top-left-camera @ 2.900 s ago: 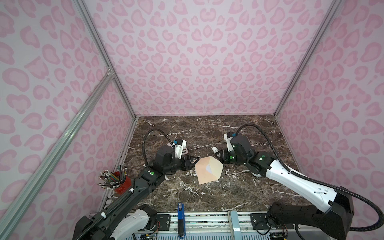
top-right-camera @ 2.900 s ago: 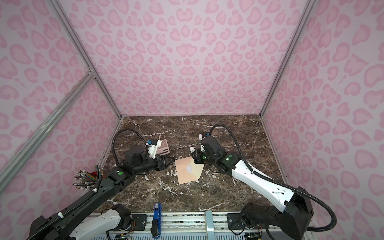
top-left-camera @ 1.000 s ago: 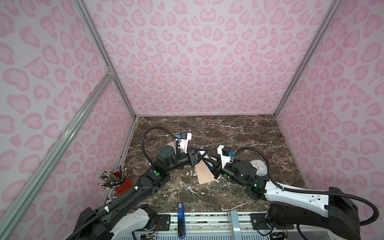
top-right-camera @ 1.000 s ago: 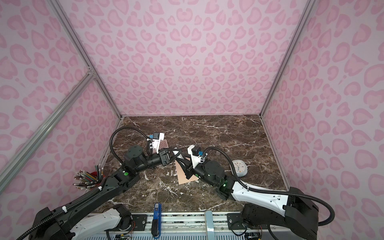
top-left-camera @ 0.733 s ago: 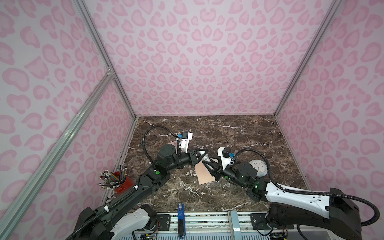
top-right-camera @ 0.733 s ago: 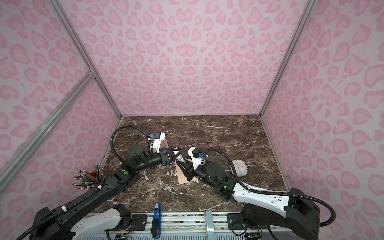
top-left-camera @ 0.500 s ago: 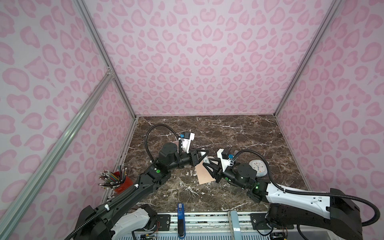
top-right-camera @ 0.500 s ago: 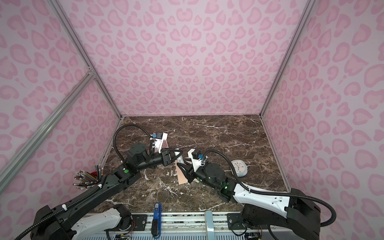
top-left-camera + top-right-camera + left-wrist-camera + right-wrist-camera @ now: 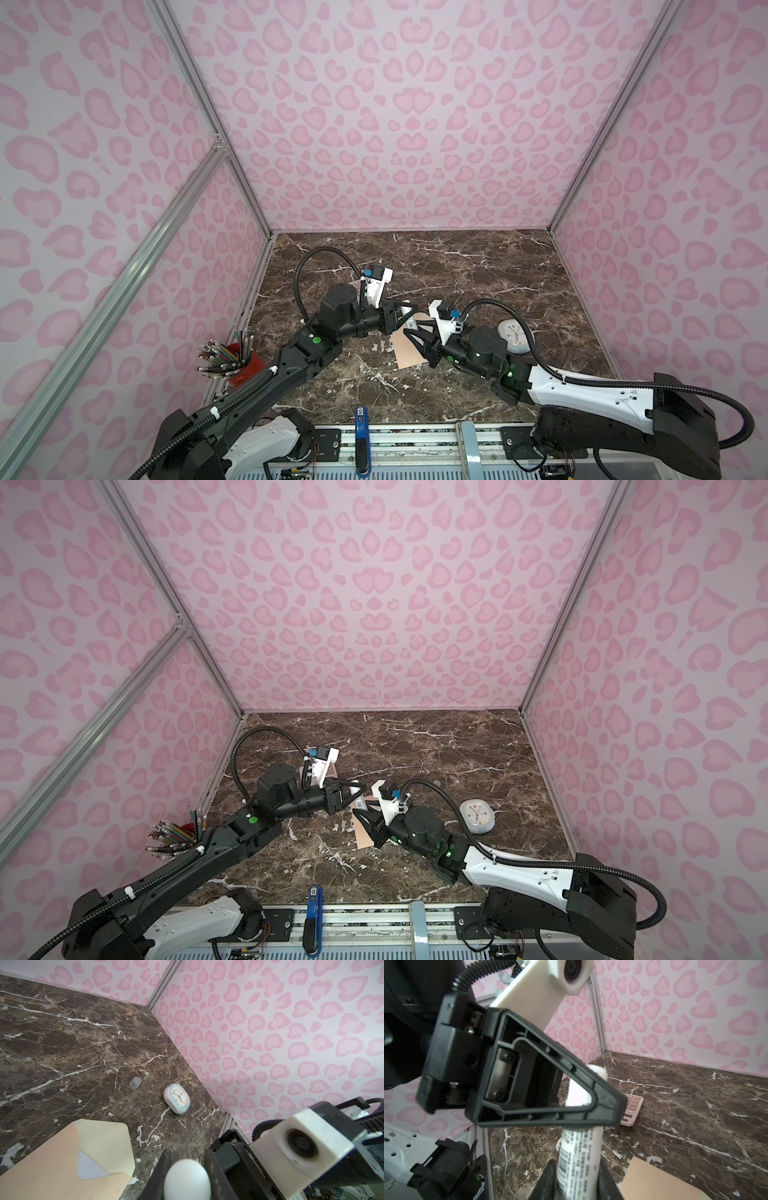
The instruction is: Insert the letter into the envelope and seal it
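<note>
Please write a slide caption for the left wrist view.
Open envelope with the letter inside, clock and cap nearby, glue stick in the left gripper.

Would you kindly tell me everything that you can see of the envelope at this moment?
The envelope is flat, peach-tan paper with rounded corners, lying on the dark marble table near its middle. Its paler cream flap is open, unsealed, and also rests flat on the table. In the mouth, a white corner of the letter shows. Both top views show only part of it. Nothing is seen gripping it.
</note>
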Tool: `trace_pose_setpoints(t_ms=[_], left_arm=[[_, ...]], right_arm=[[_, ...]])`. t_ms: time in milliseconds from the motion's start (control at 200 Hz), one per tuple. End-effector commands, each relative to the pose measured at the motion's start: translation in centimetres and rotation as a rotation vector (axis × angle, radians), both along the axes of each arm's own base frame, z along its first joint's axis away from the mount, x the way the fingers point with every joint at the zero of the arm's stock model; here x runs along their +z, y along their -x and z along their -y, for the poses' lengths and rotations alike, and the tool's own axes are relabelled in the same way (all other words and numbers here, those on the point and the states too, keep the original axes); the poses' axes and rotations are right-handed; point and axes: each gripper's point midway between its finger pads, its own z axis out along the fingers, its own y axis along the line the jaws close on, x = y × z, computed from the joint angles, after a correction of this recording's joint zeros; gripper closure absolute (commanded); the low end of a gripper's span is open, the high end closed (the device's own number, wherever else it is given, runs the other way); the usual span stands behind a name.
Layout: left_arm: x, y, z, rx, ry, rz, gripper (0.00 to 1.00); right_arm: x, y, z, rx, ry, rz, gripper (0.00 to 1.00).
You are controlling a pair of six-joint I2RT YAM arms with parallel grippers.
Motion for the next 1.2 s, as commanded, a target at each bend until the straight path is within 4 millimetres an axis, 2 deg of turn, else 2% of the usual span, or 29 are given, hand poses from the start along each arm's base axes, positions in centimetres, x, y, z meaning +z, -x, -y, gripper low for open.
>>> trace_pose_setpoints(t_ms=[0,90,205,225,260,355,425,470,635,765,805,830,910,1080,1195], left_arm=[[1.9,0.3,0.4,-0.031,0.049,0.05,0.9],[1.8,0.4,0.4,-0.033,0.056,0.049,0.81],[1.6,0.4,0.5,-0.034,0.072,0.044,0.65],[1.5,0.4,0.5,-0.032,0.074,0.044,0.58],[1.5,0.4,0.6,-0.033,0.078,0.044,0.52],[1.4,0.4,0.6,-0.026,0.088,0.048,0.43],[1.4,0.5,0.7,-0.029,0.1,0.048,0.42],[1.4,0.6,0.8,-0.033,0.108,0.049,0.42],[1.7,0.7,1.0,-0.037,0.127,0.058,0.53],[2.1,0.7,0.9,-0.035,0.14,0.071,0.62],[2.2,0.7,0.9,-0.034,0.142,0.074,0.62],[2.3,0.7,0.9,-0.033,0.144,0.076,0.68],[2.4,0.7,0.9,-0.033,0.145,0.08,0.74],[2.1,0.3,0.7,-0.011,0.127,0.083,0.82],[1.2,-0.9,-0.5,0.074,0.029,0.091,0.88]], right_arm=[[0.3,0.3,-0.4,0.024,-0.007,-0.004,0.77],[0.8,0.1,-0.2,0.004,-0.033,-0.008,0.8],[2.0,0.1,0.0,-0.005,-0.083,-0.006,0.82],[2.3,0.0,0.0,-0.009,-0.095,-0.005,0.82],[2.6,-0.1,0.1,-0.016,-0.11,-0.005,0.82],[3.9,-0.1,0.3,-0.022,-0.151,0.005,0.82],[4.6,-0.2,0.4,-0.025,-0.171,0.009,0.82],[4.8,-0.3,0.5,-0.028,-0.176,0.011,0.82],[5.1,-0.6,0.6,-0.033,-0.187,0.01,0.82],[4.6,-0.9,0.8,-0.044,-0.181,0.0,0.82],[4.5,-0.9,0.9,-0.046,-0.181,-0.003,0.82],[4.4,-0.9,0.9,-0.047,-0.181,-0.005,0.82],[4.4,-1.1,1.0,-0.052,-0.185,-0.01,0.81],[3.7,-1.1,1.1,-0.056,-0.15,-0.018,0.62],[1.6,-1.6,2.1,-0.102,-0.055,-0.042,0.53]])
